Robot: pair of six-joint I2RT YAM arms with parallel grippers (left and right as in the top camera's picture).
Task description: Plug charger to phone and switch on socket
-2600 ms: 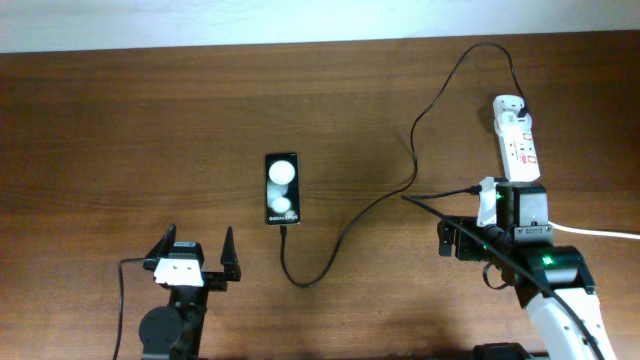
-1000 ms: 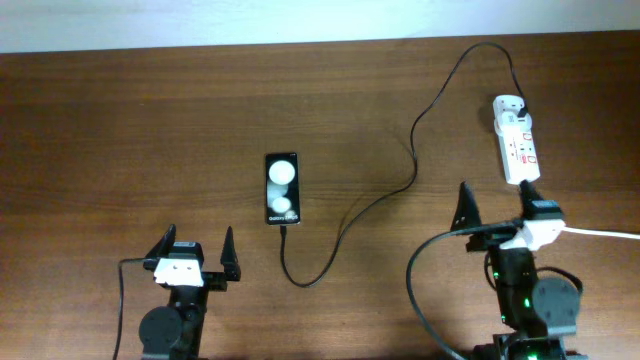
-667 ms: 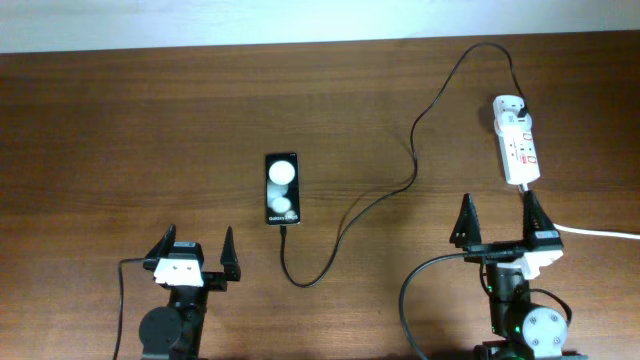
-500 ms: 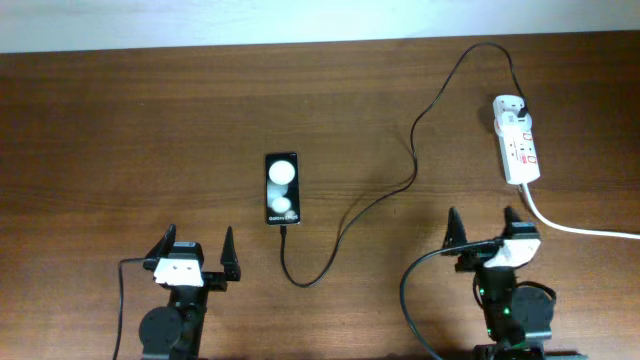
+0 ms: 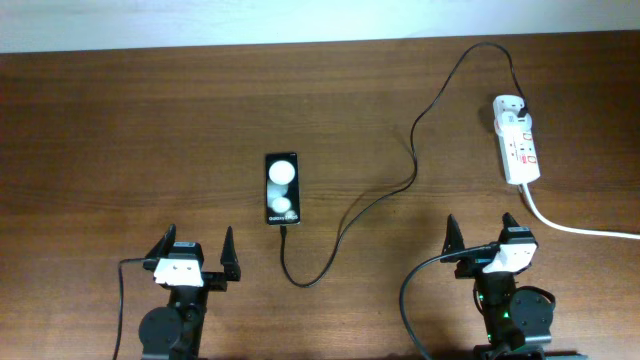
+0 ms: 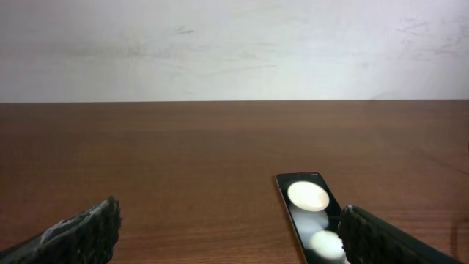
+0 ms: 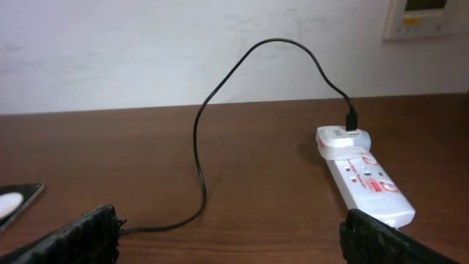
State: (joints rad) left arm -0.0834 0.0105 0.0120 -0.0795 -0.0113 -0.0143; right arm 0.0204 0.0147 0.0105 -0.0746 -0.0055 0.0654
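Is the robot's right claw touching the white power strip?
Apart. The overhead view shows a stretch of brown table between the open right gripper and the socket.

Glossy black smartphone (image 5: 282,189), thin black charger cable (image 5: 415,165) and white plastic power strip (image 5: 517,150) on the wooden table (image 5: 150,120).
The phone lies flat mid-table, screen up, showing two white circles. The cable's plug tip (image 5: 284,228) meets the phone's near end, seemingly inserted, though that is hard to confirm; it loops, then runs right to a white adapter (image 5: 508,104) at the strip's far end. The strip lies far right, red markings up, thick white cord (image 5: 570,227) leaving its near end.
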